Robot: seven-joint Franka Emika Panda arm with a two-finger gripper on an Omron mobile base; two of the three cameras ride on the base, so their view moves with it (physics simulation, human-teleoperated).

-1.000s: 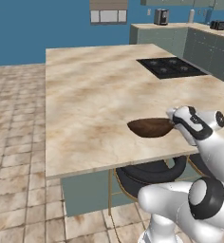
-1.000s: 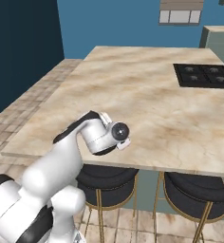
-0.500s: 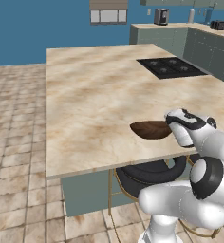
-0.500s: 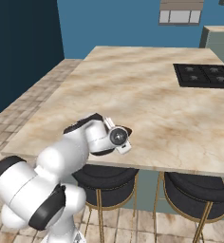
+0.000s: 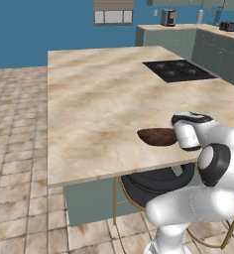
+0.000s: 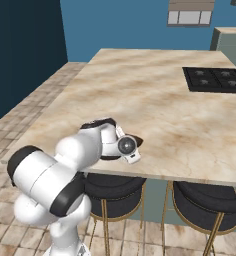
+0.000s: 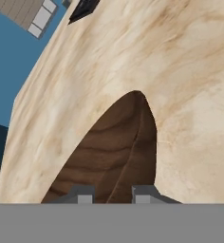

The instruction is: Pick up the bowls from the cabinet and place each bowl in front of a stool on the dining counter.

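Dark brown wood identifies the bowl [image 5: 158, 136] in the left base view. It sits low over the near part of the dining counter [image 5: 104, 104], close to the near edge; whether it touches the marble cannot be told. The gripper [image 5: 177, 135] meets the bowl at its right rim, and the white hand hides the fingers here. A stool [image 5: 156, 179] stands under the near edge, directly below the bowl. The black cooktop [image 5: 179, 70] lies well apart, toward the far right of the top.

Right base view: the arm covers most of the bowl [image 6: 136, 140]; only a dark sliver of rim shows right of the hand. The bowl is near the counter's [image 6: 155, 95] near edge, above the left stool [image 6: 112, 190]. A second stool [image 6: 210, 200] stands to the right. The cooktop [image 6: 215, 80] is at the far right.

Hand view: the bowl [image 7: 114, 156] extends away from the gripper [image 7: 113, 195], its grain clearly visible. The two fingertips [image 7: 83, 194] stand close together with the bowl's rim between them, gripping the bowl. Marble counter [image 7: 180, 71] surrounds the bowl.
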